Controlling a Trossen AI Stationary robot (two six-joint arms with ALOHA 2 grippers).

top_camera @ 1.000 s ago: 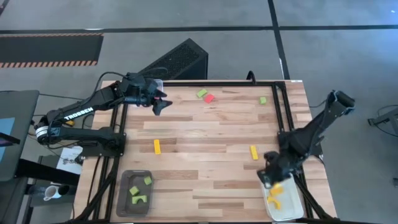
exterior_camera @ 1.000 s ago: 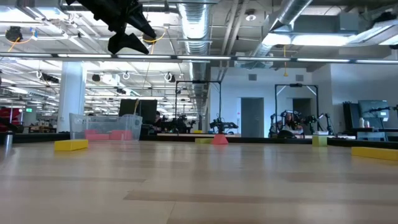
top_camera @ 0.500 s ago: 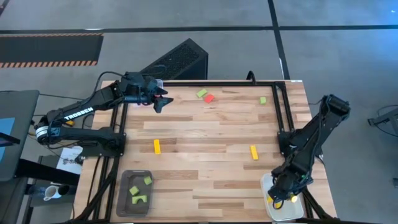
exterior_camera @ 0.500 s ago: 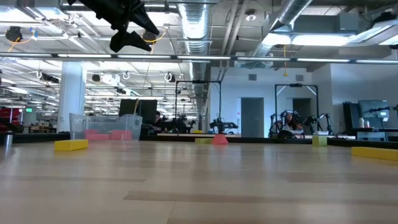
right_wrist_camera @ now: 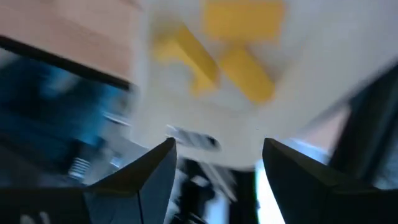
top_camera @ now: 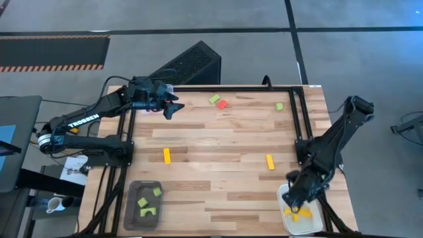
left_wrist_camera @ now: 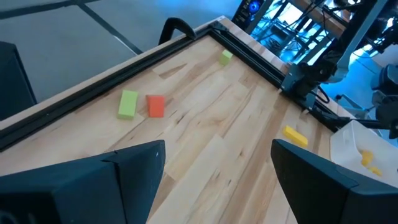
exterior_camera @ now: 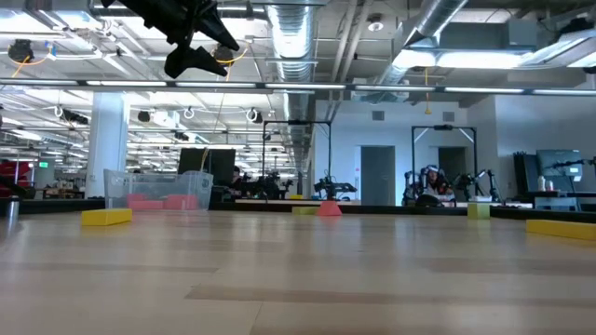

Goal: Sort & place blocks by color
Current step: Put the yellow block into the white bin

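White tray (top_camera: 316,225) at near right corner, yellow blocks (top_camera: 295,213) inside; right gripper (top_camera: 299,198) just above, fingers apart, empty. Grey tray (top_camera: 130,206) at near left, three green blocks (top_camera: 147,201). Clear tray (exterior_camera: 156,189) at far left, red pieces. Loose on table: two yellow bars (top_camera: 166,155), long axes running near-to-far; green (top_camera: 215,100) and red (top_camera: 222,104) touching by far edge; green cube (top_camera: 279,106). Left gripper (top_camera: 169,106) raised at far left, fingers apart, empty. Wide bare centre.

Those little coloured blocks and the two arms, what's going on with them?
The robot is sorting blocks by colour. The right gripper hangs open over the white tray, where yellow blocks lie. The left gripper hovers open, empty, above the table's far left corner. Green blocks sit in the dark grey tray. Two yellow bars, two green pieces and a red one are loose on the table.
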